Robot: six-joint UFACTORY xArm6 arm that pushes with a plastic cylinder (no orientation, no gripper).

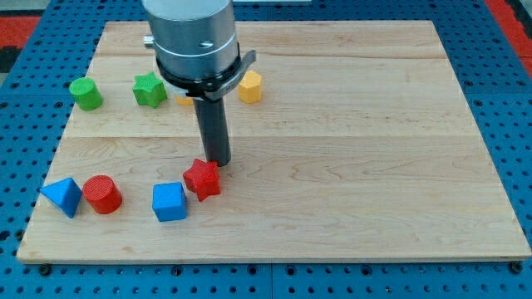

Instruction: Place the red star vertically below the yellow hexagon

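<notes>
Nearest, along the desk bottom-left: blue triangle, red cylinder, blue cube. Just right of the cube, red star, touched at its upper right by my tip. No pincer here, only rod. Farther up: green cylinder, green star, yellow hexagon, an orange block mostly hidden
</notes>
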